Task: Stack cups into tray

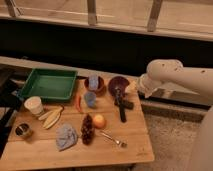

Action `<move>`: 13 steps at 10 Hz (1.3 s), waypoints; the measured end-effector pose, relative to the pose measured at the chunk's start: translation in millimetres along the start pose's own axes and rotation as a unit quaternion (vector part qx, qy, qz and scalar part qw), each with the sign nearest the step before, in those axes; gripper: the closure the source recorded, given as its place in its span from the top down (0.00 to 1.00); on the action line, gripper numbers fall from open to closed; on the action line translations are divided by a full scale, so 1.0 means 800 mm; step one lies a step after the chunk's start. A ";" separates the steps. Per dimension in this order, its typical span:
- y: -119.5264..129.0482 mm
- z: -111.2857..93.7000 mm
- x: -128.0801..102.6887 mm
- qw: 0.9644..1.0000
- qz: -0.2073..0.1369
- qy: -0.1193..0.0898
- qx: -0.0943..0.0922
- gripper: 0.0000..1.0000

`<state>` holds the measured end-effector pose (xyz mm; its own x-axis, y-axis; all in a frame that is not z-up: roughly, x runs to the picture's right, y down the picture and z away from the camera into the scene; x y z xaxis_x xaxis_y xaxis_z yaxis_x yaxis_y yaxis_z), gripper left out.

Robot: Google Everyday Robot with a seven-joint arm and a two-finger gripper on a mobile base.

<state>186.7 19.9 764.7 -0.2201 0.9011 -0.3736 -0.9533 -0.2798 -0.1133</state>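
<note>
Cups: none in tray (50, 84), which sits empty at tabletop (135, 142) back-left corner. All four remain to stack.
- Paper cup (34, 105), metal cup (22, 131): left edge.
- Light-blue cup (93, 81) in bowl (101, 88): back edge.
- Second blue cup (90, 99): mid-tabletop.
- Hand (121, 112): fingers apart, empty, near back-right.

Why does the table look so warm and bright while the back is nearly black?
Camera view: warm light reaches the wooden table and green tray; the wall behind sits in shadow; the white arm shines pale; the pincer hangs over the table beside the dark red bowl.
</note>
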 end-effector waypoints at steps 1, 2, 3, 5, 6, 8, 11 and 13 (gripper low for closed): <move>0.000 0.000 0.000 1.000 0.000 0.000 0.000 0.71; 0.000 0.000 0.000 1.000 0.000 0.000 0.000 0.71; 0.000 0.000 0.000 1.000 0.000 0.000 0.000 0.71; 0.000 0.000 0.000 1.000 0.000 0.000 0.000 0.71; 0.000 0.000 0.000 1.000 0.000 0.000 0.000 0.71; 0.000 0.000 0.000 1.000 0.000 0.000 0.000 0.71; 0.000 0.000 0.000 1.000 0.000 0.000 0.000 0.71; 0.004 0.000 0.000 1.000 -0.011 -0.002 0.002 0.71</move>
<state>183.5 18.7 764.2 -0.2005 0.9080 -0.3679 -0.9586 -0.2593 -0.1176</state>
